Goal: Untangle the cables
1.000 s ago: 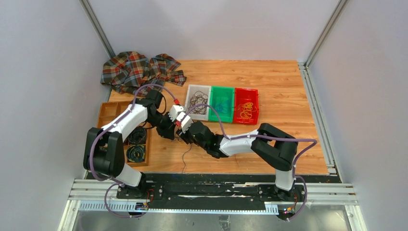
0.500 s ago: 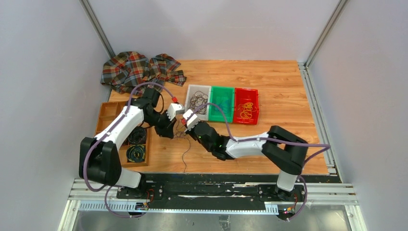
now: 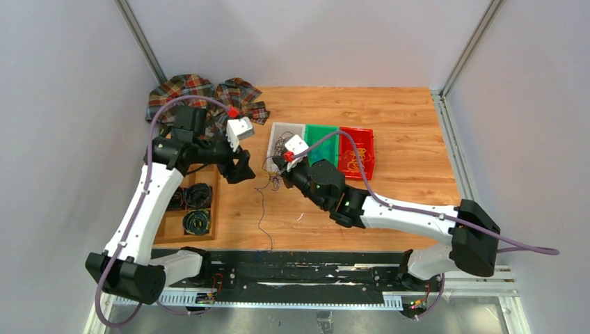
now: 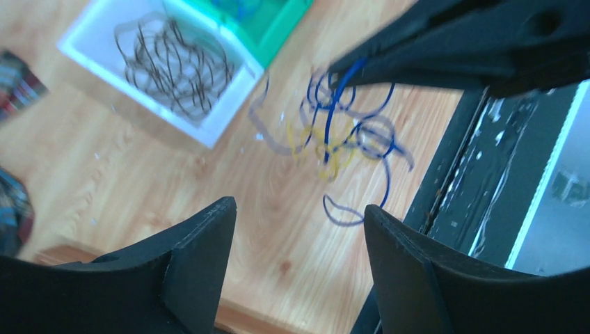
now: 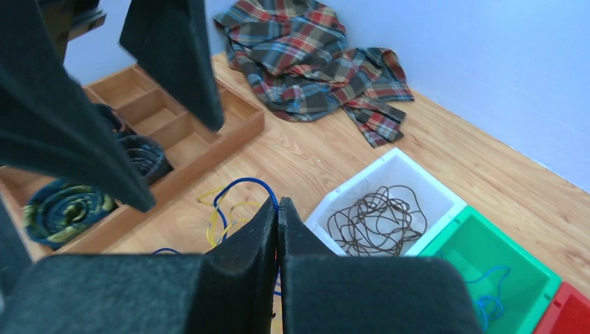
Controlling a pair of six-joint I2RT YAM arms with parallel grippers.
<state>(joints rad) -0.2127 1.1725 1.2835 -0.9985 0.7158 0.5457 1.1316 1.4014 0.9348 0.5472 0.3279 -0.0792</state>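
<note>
The cables are a loose tangle of thin blue and yellow strands hanging just above the wood. My right gripper is shut on a blue cable at the top of the tangle. In the top view the right gripper holds the cables in front of the white bin, and one long dark strand trails toward the near edge. My left gripper is open and empty. It stands left of the tangle and apart from it, as the left gripper shows in the top view.
A white bin holds dark brown cables, with a green bin and a red bin to its right. The wooden tray with coiled black bundles lies at the left. A plaid cloth sits at the back left.
My right gripper shut on the tangle and carried it up toward the white bin. My left gripper let go, opened, and rose.
</note>
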